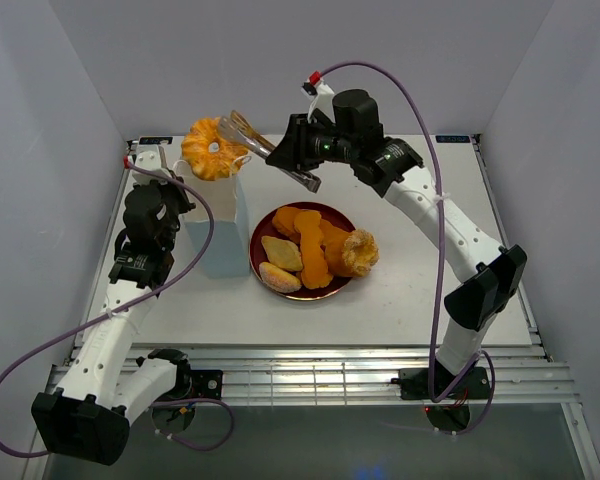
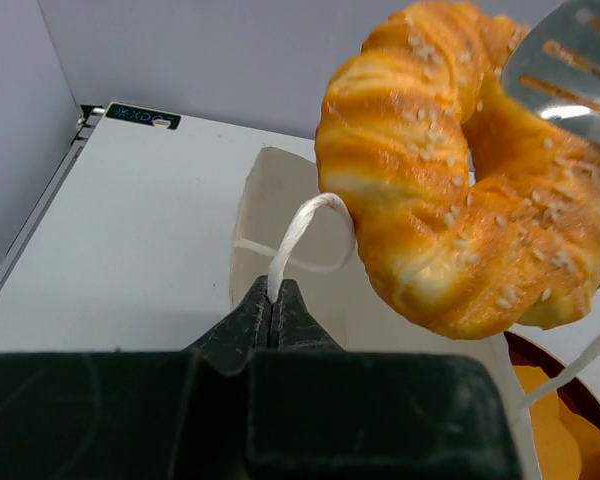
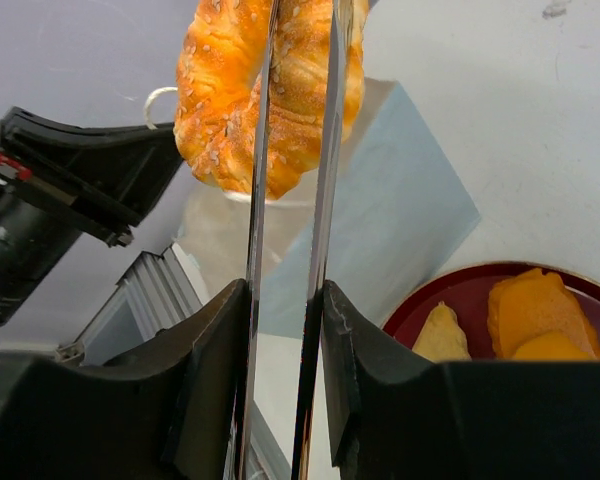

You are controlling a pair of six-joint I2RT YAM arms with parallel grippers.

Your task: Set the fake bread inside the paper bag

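Pale walls box in a white table (image 1: 410, 300). Right gripper (image 3: 285, 300) is clamped on metal tongs (image 3: 325, 150), squeezing their 2 blades together. At the far tips hangs a ring-shaped piece of the fake bread (image 1: 212, 148) (seeded, glossy orange), over the open mouth of the paper bag (image 1: 225, 235). Left gripper (image 2: 276, 305) pinches the bag's cord handle (image 2: 292, 230), just below the ring. More pastries (image 1: 315, 255) lie on a dark red plate (image 1: 257, 232) below the tongs, beside the bag.

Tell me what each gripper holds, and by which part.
Left gripper pinches the cord handle of the bag. Right gripper squeezes metal tongs mid-length; their tips clamp the ring pastry.
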